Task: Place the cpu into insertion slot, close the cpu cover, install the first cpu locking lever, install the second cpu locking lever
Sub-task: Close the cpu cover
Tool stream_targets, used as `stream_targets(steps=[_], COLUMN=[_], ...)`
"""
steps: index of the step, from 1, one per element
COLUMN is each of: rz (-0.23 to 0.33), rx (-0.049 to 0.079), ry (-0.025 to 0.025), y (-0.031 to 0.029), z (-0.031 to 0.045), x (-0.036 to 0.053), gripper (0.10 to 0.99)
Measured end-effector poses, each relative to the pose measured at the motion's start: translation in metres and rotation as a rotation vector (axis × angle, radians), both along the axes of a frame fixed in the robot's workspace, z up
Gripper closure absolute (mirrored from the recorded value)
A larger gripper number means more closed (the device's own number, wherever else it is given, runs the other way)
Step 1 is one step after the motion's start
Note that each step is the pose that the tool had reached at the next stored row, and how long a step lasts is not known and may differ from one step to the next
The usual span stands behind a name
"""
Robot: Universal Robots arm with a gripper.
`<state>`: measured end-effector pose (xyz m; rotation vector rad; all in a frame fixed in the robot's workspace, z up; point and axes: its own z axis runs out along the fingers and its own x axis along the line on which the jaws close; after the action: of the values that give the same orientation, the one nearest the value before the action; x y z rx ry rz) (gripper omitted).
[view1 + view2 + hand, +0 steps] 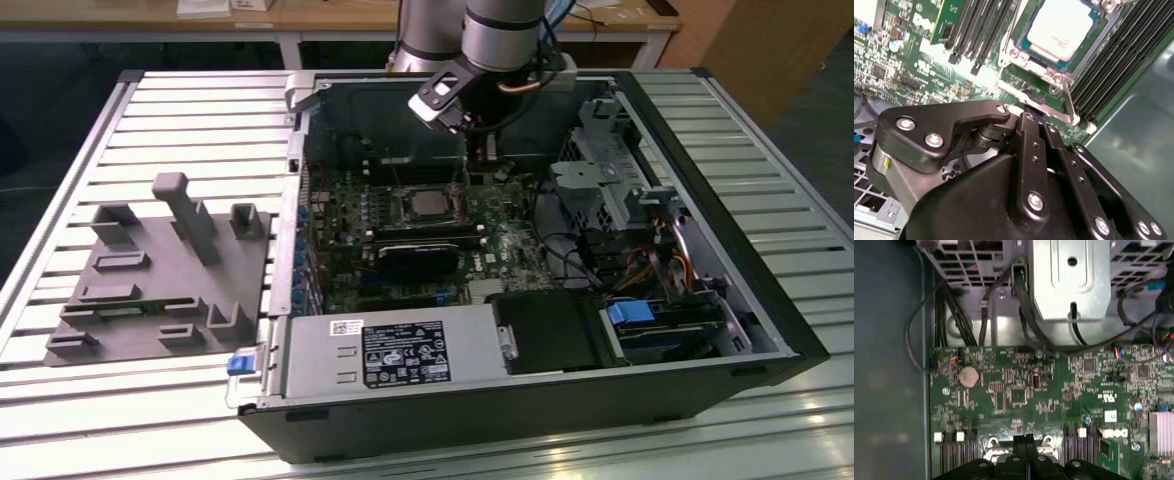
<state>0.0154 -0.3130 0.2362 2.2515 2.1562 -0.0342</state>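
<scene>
The cpu (pixel 430 203) (pixel 1059 27) lies flat in the insertion slot (pixel 404 208), its silver top facing up. The cpu cover (pixel 1013 52) is a silvery frame lying down around the chip. A thin metal locking lever (pixel 1069 102) sticks up beside the socket's corner, and a second silvery bar (pixel 1015 93) runs along the socket's edge. My gripper (pixel 473 158) (pixel 1027 111) (pixel 1026 440) hangs just off that edge of the socket, its black fingers (pixel 1020 440) pressed together, tips close to the bar. Whether they touch it is hidden.
The open computer case (pixel 310 120) lies on a slatted metal table (pixel 200 110). Memory slots (pixel 1114 60) flank the socket. A black fan block (pixel 420 255), power supply (pixel 387 355) and drive cage (pixel 607 180) crowd the board. A grey fixture plate (pixel 160 275) sits at the exterior view's left.
</scene>
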Motion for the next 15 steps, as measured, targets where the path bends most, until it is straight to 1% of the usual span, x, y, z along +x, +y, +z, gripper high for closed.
stream_targets(steps=[2,5,8,13,15], rz=[0.0,0.0,0.0,0.0,0.0], rx=[0.0,0.0,0.0,0.0,0.0], ry=[-0.0034,-0.0065,-0.0083,-0.0095,-0.0108], y=[0.0002,0.0004,0.0006,0.0007,0.0007], z=[0.0,-0.0001,0.0,0.0,-0.0001], x=[-0.0036,-0.0074,-0.0102,-0.013,-0.0143], gripper=[0.984,0.984,0.984,0.984,0.984])
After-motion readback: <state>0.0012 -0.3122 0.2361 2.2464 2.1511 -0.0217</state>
